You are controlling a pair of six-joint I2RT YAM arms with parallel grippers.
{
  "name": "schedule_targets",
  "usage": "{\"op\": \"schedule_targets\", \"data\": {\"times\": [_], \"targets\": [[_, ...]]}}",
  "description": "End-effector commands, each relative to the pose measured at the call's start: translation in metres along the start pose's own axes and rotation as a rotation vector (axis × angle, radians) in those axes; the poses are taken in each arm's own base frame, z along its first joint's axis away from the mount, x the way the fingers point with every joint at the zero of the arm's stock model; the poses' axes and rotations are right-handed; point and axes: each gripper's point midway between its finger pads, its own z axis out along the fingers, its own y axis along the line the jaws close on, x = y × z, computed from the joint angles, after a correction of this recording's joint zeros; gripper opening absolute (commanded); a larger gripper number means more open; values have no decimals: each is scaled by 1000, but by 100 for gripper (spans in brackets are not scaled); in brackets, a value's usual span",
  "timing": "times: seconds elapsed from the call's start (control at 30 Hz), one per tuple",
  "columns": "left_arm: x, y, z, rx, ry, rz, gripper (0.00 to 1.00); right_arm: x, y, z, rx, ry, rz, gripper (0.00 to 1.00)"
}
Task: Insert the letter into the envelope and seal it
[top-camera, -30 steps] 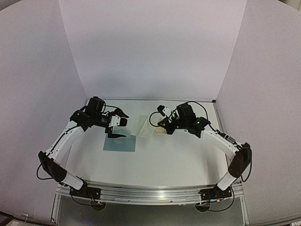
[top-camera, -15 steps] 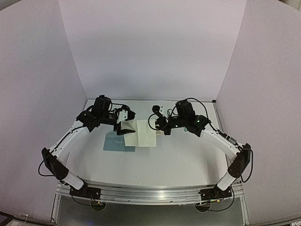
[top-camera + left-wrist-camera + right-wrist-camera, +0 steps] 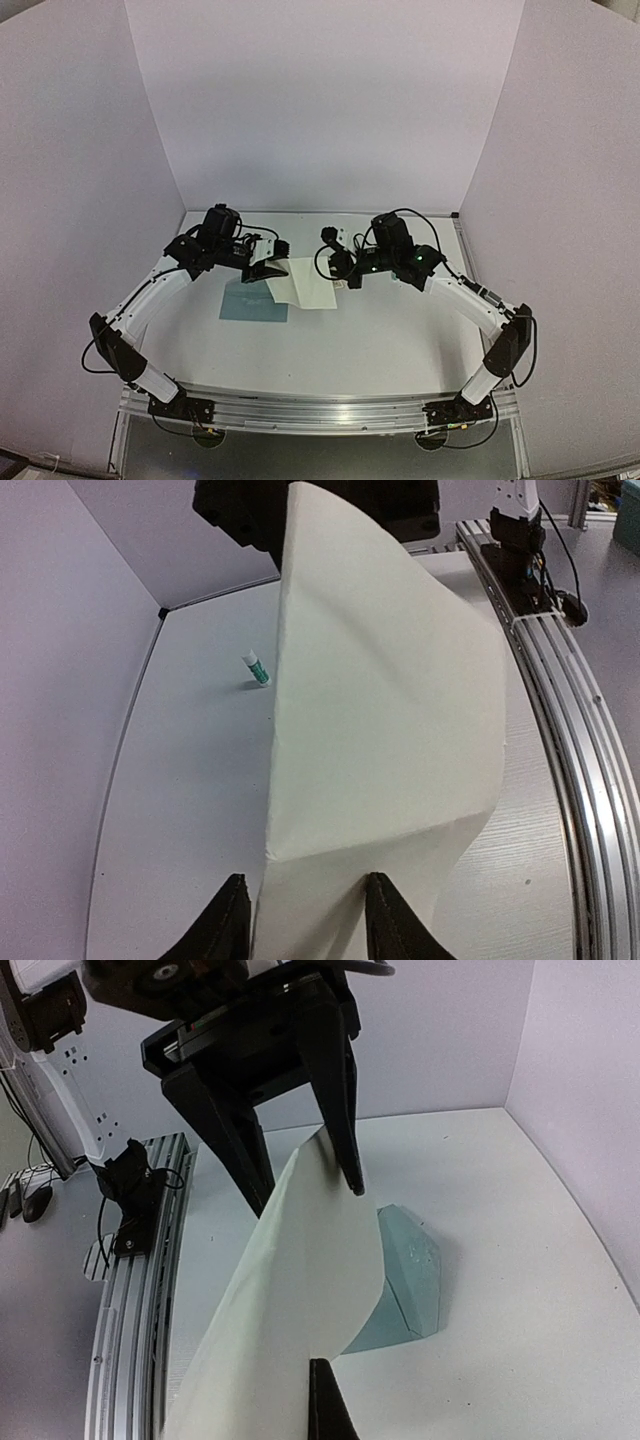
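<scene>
Above the middle of the tabletop (image 3: 380,350), toward its far edge: the letter (image 3: 312,288) up in the air, strung between both arms, long axis left to right, roughly along that far edge. Right fingers (image 3: 322,1405) clenched on the letter at its right end, carrying it. Left fingers (image 3: 232,925) parted, one on each side of the opposite end, bracketing the sheet without visibly pinching it. Flat on the tabletop, toward the left edge and just to the near side of the left fingers: the envelope (image 3: 252,304), likewise wider left to right, just beside the letter's left end when viewed from above. Deciding relation for the coming move, by judgement: envelope below and to the near-left of the sheet, left arm the nearer one; probably calls for a firmer left-hand hold before lowering the sheet toward the envelope's mouth. From above, only a pale patch between two dark wrists, no reading of either grip. From the right wrist, a plain look at the gap between the left fingers around the sheet's top corner, plus the envelope's triangular flap. From the left wrist, the sheet bowed and creased rather than flat, and a small white-and-green tube (image 3: 257,668) upright toward the far right corner
</scene>
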Motion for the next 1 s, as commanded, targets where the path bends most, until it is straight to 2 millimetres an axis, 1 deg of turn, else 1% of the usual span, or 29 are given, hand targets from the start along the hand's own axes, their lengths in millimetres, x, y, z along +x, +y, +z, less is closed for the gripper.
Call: {"op": "schedule_targets", "data": {"times": [0.0, 0.07, 0.23, 0.3, 0.37, 0.5, 0.63, 0.67, 0.7, 0.73, 0.8, 0.83, 0.9, 0.97], "targets": [[-17, -1, -11, 16, -25, 17, 34, -19, 4, -2, -21, -49, -67, 0], [-18, -2, -11, 25, -27, 13, 32, -19, 3, -1, -19, -48, -71, 0], [-19, -3, -11, 35, -35, 1, 29, -19, 2, -1, -16, -48, -78, 0], [-19, -4, -10, 37, -37, -10, 24, -19, 3, -1, -18, -49, -78, 0], [-19, -4, -10, 37, -38, -19, 15, -19, 3, -2, -17, -50, -78, 0], [-18, -4, -10, 34, -38, -23, 1, -20, 2, -3, -9, -49, -77, 0], [-18, -3, -11, 21, -36, -32, 0, -19, -2, -3, 13, -44, -67, 0], [-18, -2, -11, 17, -36, -39, 0, -18, -4, -3, 27, -41, -61, 1], [-17, -1, -11, 13, -34, -53, 0, -18, -8, -3, 50, -36, -52, 6], [-17, -1, -11, 7, -33, -68, 0, -18, -12, -5, 77, -33, -43, 14], [-15, 3, -11, -17, -25, -121, 0, -17, -28, -12, 190, -18, -1, 28], [-13, 6, -11, -32, -22, -156, 0, -12, -38, -17, 263, -2, 19, 32], [-9, 16, -11, -96, -8, -231, 0, -4, -49, -32, 384, 22, 31, 45], [-4, 27, -12, -161, -1, -321, 0, 3, -55, -51, 489, 39, 38, 59]]}}
